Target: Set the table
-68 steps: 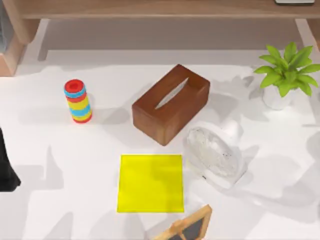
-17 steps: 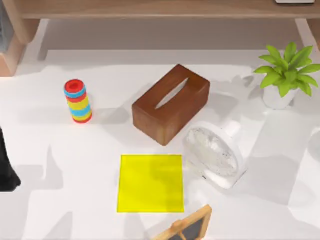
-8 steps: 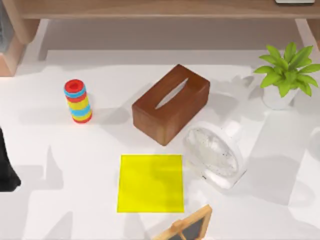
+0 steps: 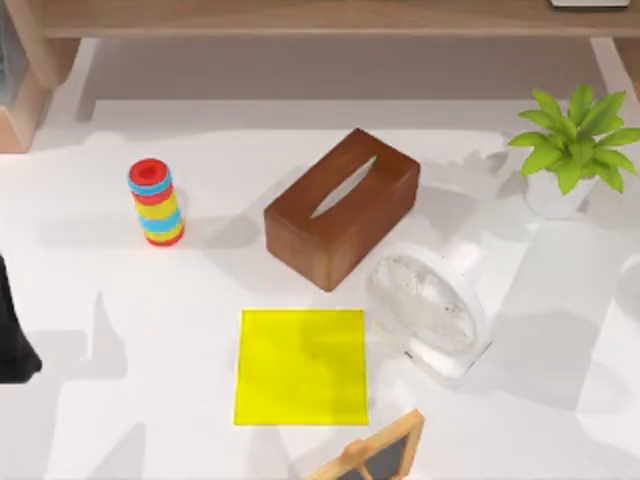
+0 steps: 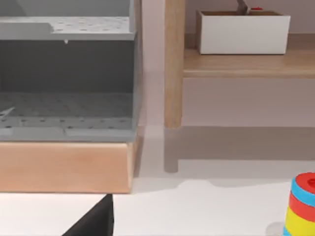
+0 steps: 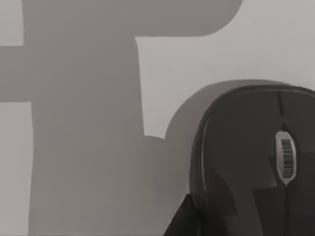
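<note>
A dark grey computer mouse lies on the plain white table under the right arm; its jaws' state I cannot tell

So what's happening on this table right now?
Nothing is being handled in the top view. On the white table lie a yellow mat, a brown tissue box, a small white fan, a stack of coloured rings and a potted plant, with a small framed chalkboard at the near edge. The left arm sits parked at the table's left edge. The right wrist view looks down on a black computer mouse.
</note>
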`<act>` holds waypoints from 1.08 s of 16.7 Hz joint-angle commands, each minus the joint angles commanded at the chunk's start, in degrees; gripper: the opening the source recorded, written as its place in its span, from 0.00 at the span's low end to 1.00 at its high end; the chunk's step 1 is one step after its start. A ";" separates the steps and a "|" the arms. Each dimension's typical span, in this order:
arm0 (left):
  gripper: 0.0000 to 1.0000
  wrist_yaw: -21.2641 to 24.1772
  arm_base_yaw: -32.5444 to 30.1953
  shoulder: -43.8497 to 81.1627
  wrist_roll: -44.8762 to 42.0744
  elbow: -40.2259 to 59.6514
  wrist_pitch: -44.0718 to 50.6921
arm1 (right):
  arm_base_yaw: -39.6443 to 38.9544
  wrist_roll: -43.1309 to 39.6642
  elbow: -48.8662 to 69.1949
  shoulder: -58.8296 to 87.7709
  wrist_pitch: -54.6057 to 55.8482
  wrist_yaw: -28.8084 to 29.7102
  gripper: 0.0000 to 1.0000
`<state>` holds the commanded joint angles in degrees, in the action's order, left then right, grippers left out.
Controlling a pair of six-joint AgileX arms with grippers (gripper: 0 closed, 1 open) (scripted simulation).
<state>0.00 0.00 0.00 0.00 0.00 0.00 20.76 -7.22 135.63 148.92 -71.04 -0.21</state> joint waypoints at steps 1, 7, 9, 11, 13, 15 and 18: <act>1.00 0.00 0.00 0.00 0.00 0.00 0.00 | 0.00 0.00 0.00 0.00 0.00 0.00 0.00; 1.00 0.00 0.00 0.00 0.00 0.00 0.00 | 0.24 0.24 0.11 -0.48 -0.36 -0.02 0.00; 1.00 0.00 0.00 0.00 0.00 0.00 0.00 | 0.85 1.25 0.18 -2.73 -1.97 -0.02 0.00; 1.00 0.00 0.00 0.00 0.00 0.00 0.00 | 1.02 3.55 -0.20 -6.33 -4.08 -0.16 0.00; 1.00 0.00 0.00 0.00 0.00 0.00 0.00 | 0.00 7.32 -0.73 -10.65 -6.14 -0.56 0.00; 1.00 0.00 0.00 0.00 0.00 0.00 0.00 | -2.29 12.34 -1.57 -15.07 -8.09 -1.16 0.00; 1.00 0.00 0.00 0.00 0.00 0.00 0.00 | -7.82 21.76 -4.24 -20.93 -11.16 -2.27 0.00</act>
<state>0.00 0.00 0.00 0.00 0.00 0.00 12.93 14.54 131.39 127.98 -82.19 -2.48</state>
